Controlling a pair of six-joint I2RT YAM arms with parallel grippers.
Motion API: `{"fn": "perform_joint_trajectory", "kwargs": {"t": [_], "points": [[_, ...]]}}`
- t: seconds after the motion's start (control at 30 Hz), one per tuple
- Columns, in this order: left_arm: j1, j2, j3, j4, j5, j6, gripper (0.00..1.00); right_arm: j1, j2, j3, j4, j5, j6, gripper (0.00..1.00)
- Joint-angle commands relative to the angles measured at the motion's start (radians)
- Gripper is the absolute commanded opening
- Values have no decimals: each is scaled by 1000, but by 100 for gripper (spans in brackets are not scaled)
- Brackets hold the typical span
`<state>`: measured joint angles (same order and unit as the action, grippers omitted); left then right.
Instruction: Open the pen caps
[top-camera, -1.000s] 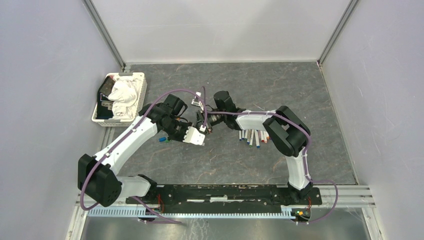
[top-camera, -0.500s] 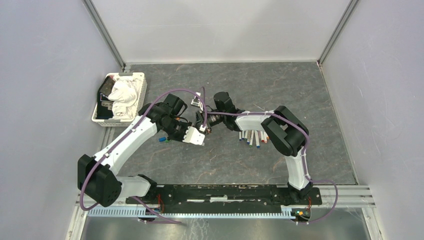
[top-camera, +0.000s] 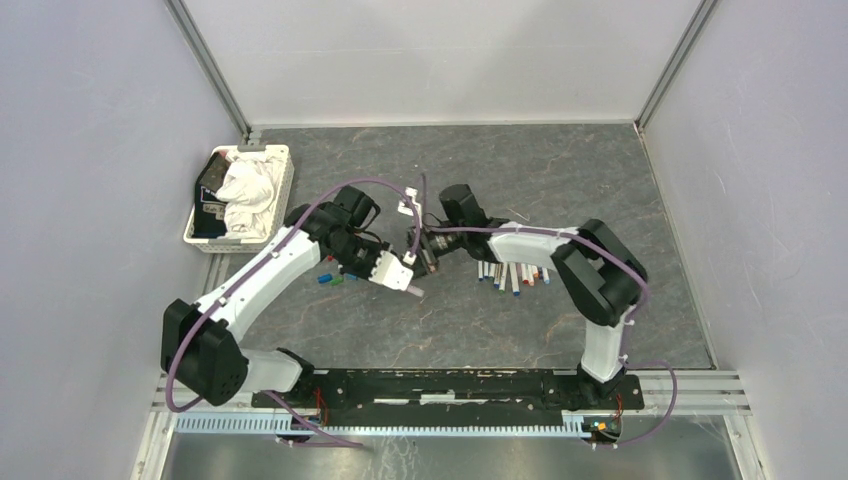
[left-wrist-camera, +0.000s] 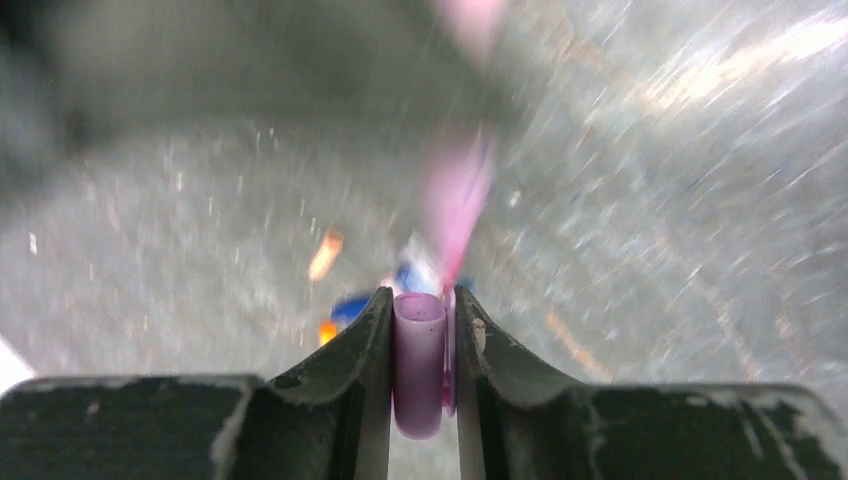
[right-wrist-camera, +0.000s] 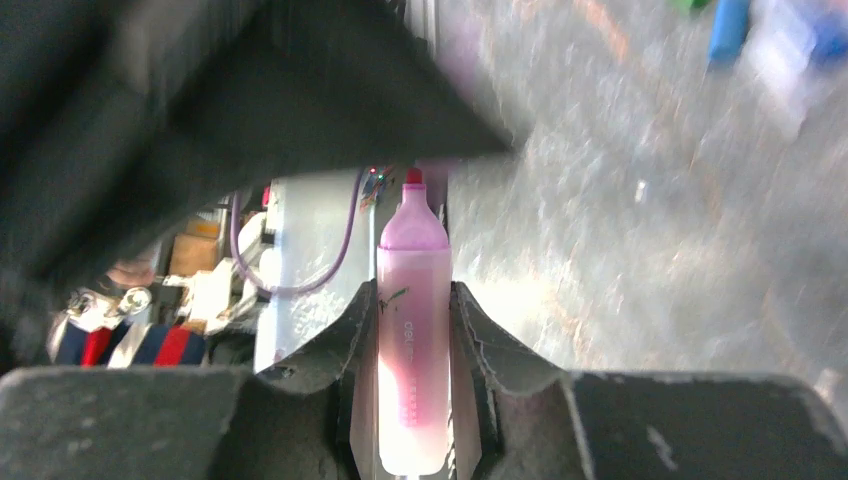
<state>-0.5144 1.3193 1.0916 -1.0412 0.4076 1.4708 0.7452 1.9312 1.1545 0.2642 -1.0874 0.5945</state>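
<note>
Only legible print: tiny vertical lettering on pink marker (right-wrist-camera: 412, 250), looks like "deli", smaller line below too fine to read. Marker clamped between narrow-set fingers of right gripper (right-wrist-camera: 413, 292), bare reddish nib end pointing away from camera, no cap on it. Pinched in left gripper (left-wrist-camera: 420, 305), fingers nearly closed: purple cap (left-wrist-camera: 419, 365), open end up, held upright in the gap. One container only, white basket (top-camera: 286, 195) at far left of table, holding crumpled white cloth (top-camera: 248, 190) over something dark (top-camera: 210, 185), not identifiable. Top view: both grippers close together mid-table, tips just apart, held items too small to make out there; row of markers (top-camera: 510, 272) lying side by side under right forearm; loose caps (top-camera: 330, 279), blue and green, on table just beside left wrist. Left wrist view alone: cap colour and grip, plus blurred orange and blue specks on table beyond, heavy motion blur. Right wrist view alone: barrel print, nib, and dark arm part filling upper left. Basket and marker row in neither wrist view.
</note>
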Motion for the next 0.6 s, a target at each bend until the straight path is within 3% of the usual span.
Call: {"fn": "perform_joint_trajectory", "kwargs": {"t": [0.0,0.17,0.43,0.53,0.57], "points": [[122,26,60,62,-191,109,2,-38,-120,-181,-228,-60,-171,0],[179,50,49,95,-201,127,2,-97,-214,-248,-326,-18,-248,0],[184,108,-1,175,-85,-6,2,-178,-288,-185,-489,115,-330,0],[171,97,-9,170,1,-46,2,-174,-278,-191,-442,81,-296,0],[158,83,-13,165,28,-58,9,-168,-263,-188,-424,64,-282,0]]}}
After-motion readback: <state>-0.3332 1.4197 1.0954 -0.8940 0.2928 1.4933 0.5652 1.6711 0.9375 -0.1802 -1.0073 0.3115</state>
